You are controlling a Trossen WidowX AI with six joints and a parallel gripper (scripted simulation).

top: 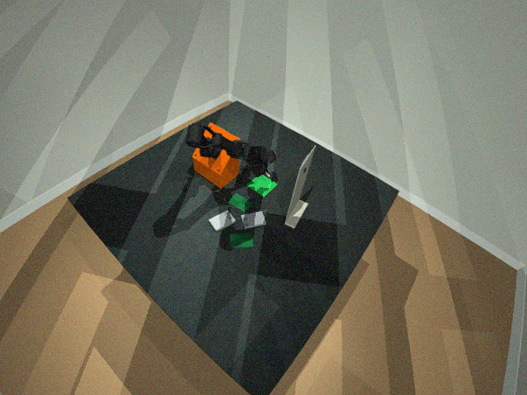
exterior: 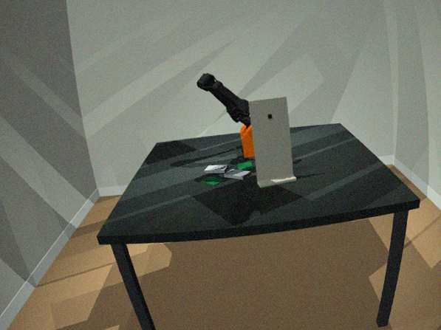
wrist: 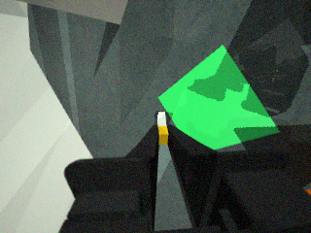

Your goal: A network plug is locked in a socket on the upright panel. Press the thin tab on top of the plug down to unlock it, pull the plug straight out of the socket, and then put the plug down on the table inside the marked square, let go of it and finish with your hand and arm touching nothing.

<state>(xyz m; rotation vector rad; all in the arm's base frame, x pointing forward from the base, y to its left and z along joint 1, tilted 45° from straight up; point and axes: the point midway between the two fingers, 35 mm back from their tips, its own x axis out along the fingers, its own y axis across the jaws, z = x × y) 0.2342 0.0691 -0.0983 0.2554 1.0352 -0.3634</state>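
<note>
My gripper (wrist: 161, 128) is shut on the network plug (wrist: 161, 118), a small white piece with a yellow part between the fingertips. In the top view the gripper (top: 266, 171) points down near the marked square, away from the panel. The bright green marked square (top: 263, 185) (wrist: 214, 109) lies beyond and to the right of the plug in the wrist view. The plug is above the table; its exact height is hard to tell. The upright panel (top: 299, 188) (exterior: 271, 149) stands apart from the plug. In the exterior view the panel hides the gripper and the square.
Two light grey blocks (top: 221, 220) (top: 254, 220) (exterior: 215, 168) (exterior: 236, 174) lie near the square, with darker green patches (top: 239, 202) (top: 241, 240) (exterior: 211, 179) beside them. The orange arm base (top: 215, 168) (exterior: 247, 142) stands on the dark table (top: 205, 292) (exterior: 158, 220).
</note>
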